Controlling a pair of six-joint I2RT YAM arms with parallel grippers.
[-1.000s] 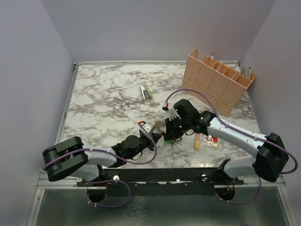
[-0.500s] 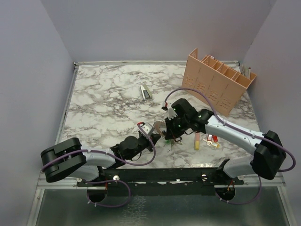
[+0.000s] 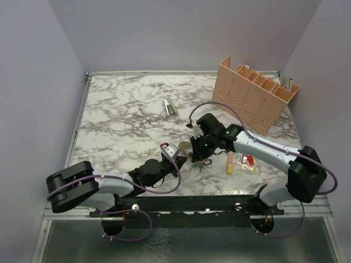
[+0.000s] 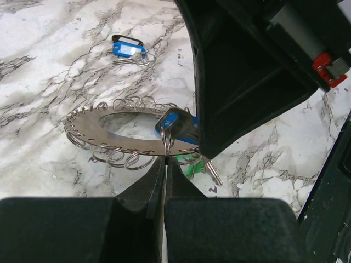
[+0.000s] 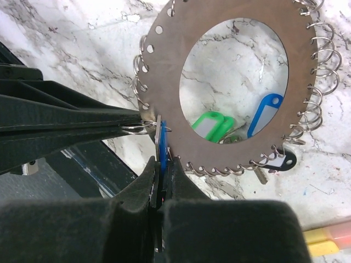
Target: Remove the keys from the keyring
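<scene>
The left gripper pinches a small split ring on the rim of the keyring (mid-frame in the top view). The right gripper clamps a blue key beside it.

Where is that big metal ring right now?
In the top view, the keyring is near the table's front middle, between the left hand and the right hand.

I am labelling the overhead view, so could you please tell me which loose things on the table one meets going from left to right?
Grey folded piece → keyring → yellow stick → red-tagged bunch. The rack is left out, since it spans above the last two.
</scene>
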